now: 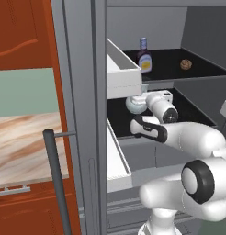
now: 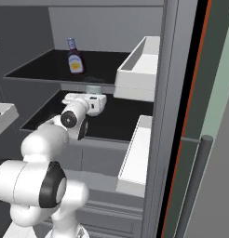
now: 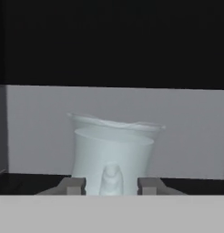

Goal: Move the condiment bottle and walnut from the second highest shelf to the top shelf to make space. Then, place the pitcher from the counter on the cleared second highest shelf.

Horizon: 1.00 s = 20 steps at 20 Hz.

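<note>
Between the tool's (image 3: 111,185) fingertips on the second highest shelf (image 1: 197,112) stands the pitcher (image 3: 113,154).

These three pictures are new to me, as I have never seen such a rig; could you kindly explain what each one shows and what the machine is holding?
It is a white robot arm on a driving base, in a simulated kitchen. Two pictures come from cameras on the base, behind the arm to its left and right; the third looks along the hand.

The arm reaches into a grey cabinet. On the top shelf stand the condiment bottle and the walnut. The hand is over the second highest shelf, its fingers on either side of the pale glass pitcher. Whether they grip it or have just let go, I cannot tell. At the left is the marbled counter.
</note>
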Available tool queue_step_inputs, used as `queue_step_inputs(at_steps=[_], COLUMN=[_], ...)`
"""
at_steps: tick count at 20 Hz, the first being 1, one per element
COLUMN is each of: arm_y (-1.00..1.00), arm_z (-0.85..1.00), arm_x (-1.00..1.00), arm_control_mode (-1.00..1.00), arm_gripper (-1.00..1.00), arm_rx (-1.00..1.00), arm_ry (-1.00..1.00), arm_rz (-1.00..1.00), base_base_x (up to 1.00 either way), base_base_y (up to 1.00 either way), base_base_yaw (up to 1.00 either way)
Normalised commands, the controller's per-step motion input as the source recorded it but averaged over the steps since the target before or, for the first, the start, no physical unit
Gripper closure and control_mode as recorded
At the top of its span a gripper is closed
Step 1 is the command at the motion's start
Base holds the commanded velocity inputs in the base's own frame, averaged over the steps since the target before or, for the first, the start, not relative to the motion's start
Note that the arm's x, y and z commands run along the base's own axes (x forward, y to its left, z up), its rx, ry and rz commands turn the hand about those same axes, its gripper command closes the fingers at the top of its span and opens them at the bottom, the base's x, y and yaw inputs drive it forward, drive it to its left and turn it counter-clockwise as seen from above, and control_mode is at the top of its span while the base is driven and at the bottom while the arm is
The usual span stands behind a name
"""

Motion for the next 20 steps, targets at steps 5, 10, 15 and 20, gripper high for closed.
queue_step_inputs(at_steps=[5,10,15,20], arm_y=[0.00,0.00,0.00,0.00], arm_z=[-0.03,0.00,0.05,0.24], arm_x=[-0.06,-0.31,-0.52,-0.74], arm_control_mode=[-1.00,-1.00,-1.00,-1.00], arm_gripper=[-1.00,-1.00,-1.00,-1.00], arm_rx=[-0.09,-0.10,-0.12,-0.09], arm_ry=[-0.02,0.00,0.00,0.00], arm_rz=[0.00,0.00,0.00,0.00], base_base_x=[0.00,0.00,0.00,0.00], base_base_y=[0.00,0.00,0.00,0.00], base_base_yaw=[0.00,0.00,0.00,0.00])
